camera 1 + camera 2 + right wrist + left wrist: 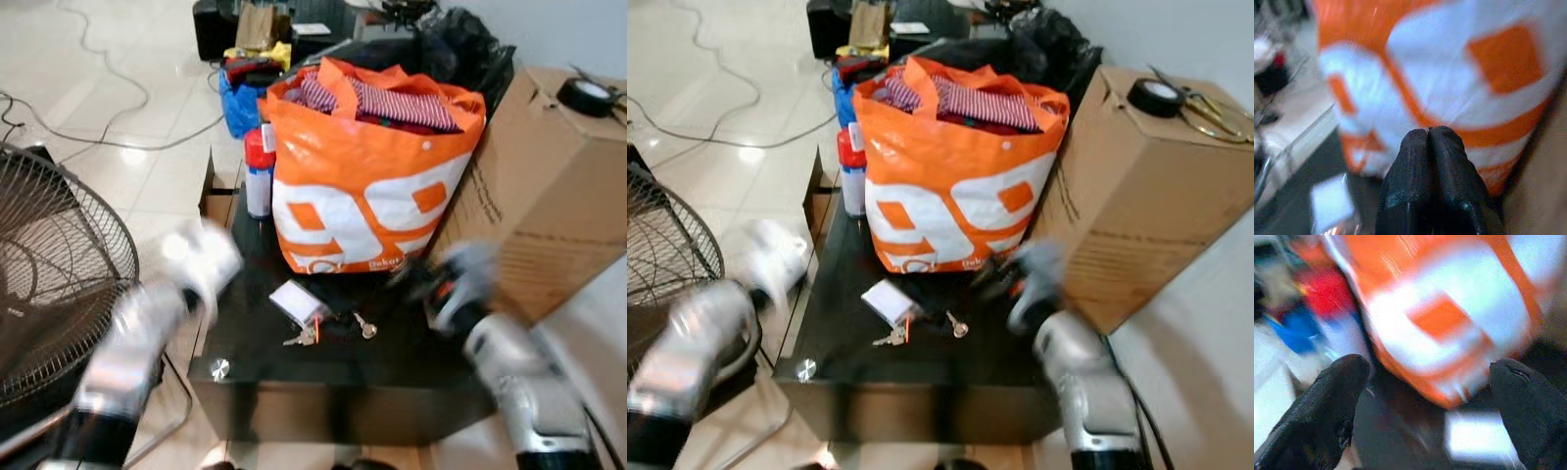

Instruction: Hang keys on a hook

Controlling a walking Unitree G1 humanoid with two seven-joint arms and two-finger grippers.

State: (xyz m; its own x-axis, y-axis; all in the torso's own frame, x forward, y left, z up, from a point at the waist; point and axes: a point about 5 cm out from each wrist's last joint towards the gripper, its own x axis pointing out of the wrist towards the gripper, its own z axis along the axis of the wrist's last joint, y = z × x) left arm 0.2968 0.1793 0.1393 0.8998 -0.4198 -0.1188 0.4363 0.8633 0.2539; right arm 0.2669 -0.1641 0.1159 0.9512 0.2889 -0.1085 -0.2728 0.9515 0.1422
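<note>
Two grippers: both up, blurred, flanking the black table (245, 377)
Left gripper (1425, 396): fingers spread wide
Right gripper (1429, 134): fingertips pressed together — nothing between them
Keys (306, 336): flat on the table beside a white tag (296, 301), between the arms
Orange bag (367, 186): just behind — striped cloth inside
Cardboard box (549, 196): right of the bag

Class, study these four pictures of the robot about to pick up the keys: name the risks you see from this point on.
1. The keys lie close to the orange bag; a reaching arm might nudge it.
2. The right gripper is shut, so it would have to open before grasping; the left gripper is open.
3. Both arms look blurred with motion; a fast approach could knock the keys off the black table or tip the spray can.
</note>
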